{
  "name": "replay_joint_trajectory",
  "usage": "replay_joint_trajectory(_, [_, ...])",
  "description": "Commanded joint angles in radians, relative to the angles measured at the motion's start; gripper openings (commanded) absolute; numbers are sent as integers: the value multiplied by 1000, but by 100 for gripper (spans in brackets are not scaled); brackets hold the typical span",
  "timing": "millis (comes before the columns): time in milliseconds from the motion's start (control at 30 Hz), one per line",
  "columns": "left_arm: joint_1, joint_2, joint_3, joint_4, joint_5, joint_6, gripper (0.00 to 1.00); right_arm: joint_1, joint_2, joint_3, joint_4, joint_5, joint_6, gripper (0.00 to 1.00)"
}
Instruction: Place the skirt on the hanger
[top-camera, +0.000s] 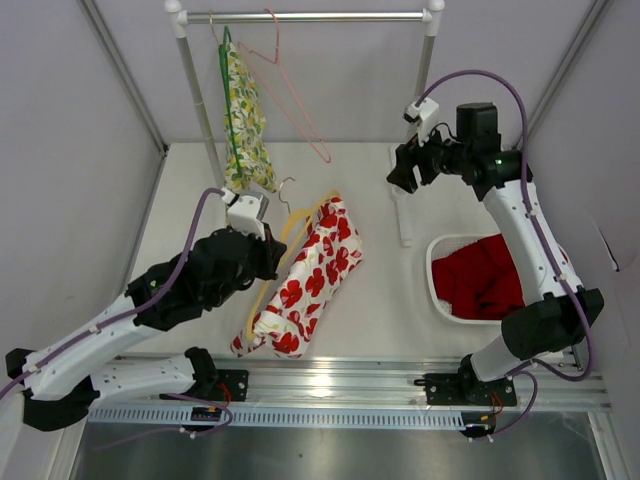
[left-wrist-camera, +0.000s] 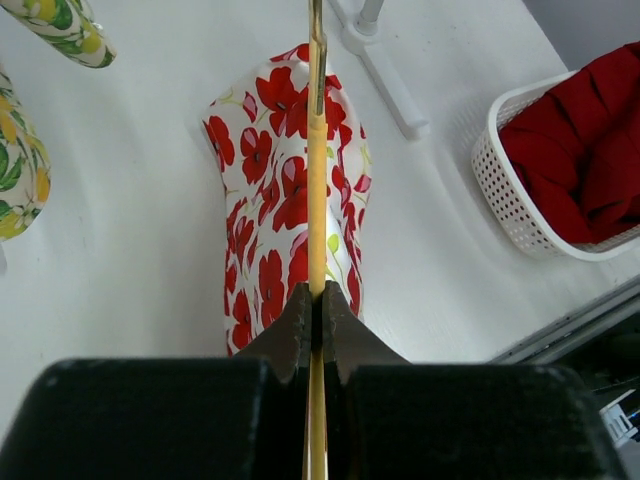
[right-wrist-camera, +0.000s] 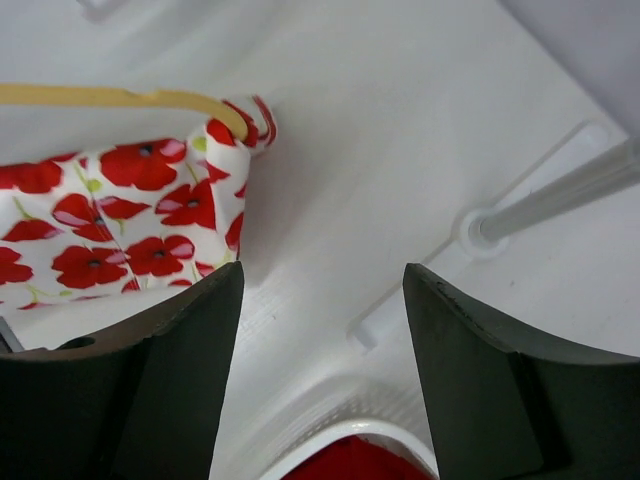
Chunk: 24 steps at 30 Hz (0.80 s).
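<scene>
Left tool (left-wrist-camera: 318, 320), clenched on the shoulder of a yellow hanger (left-wrist-camera: 317, 180), which the left wrist view shows edge-on, running toward 12 o'clock. Directly beyond the fingers, the red-poppy skirt (left-wrist-camera: 270, 210) hangs on the hanger above the white surface (left-wrist-camera: 150, 250), with the hanger's far end touching the skirt's upper end. At 3 o'clock from the skirt stands a white basket (top-camera: 437, 290) holding red cloth (top-camera: 485, 280). At 1 o'clock, the right tool (right-wrist-camera: 322, 280) hangs above the surface near the rack's right post, released, jaws wide apart and grasping nothing. At 12 o'clock, the rack rail (top-camera: 310, 17) carries a yellow-green floral garment (top-camera: 245, 120) and a pink hanger (top-camera: 295, 95).
</scene>
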<state>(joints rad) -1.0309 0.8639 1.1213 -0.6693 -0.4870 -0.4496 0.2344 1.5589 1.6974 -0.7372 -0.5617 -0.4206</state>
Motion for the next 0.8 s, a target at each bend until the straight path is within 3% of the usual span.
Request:
replay_joint_trajectory(0, [-18, 56, 130, -116, -71, -83, 0, 8, -42, 88, -24, -64, 74, 72])
replay_joint_trajectory(333, [-29, 207, 484, -427, -246, -216, 0, 20, -52, 151, 27, -66, 147, 73])
replay_joint_trajectory(600, [-23, 251, 587, -383, -340, -198, 0, 42, -46, 160, 100, -92, 213, 74])
replay_joint_trajectory(767, [17, 296, 620, -362, -329, -179, 0, 159, 7, 237, 172, -31, 233, 75])
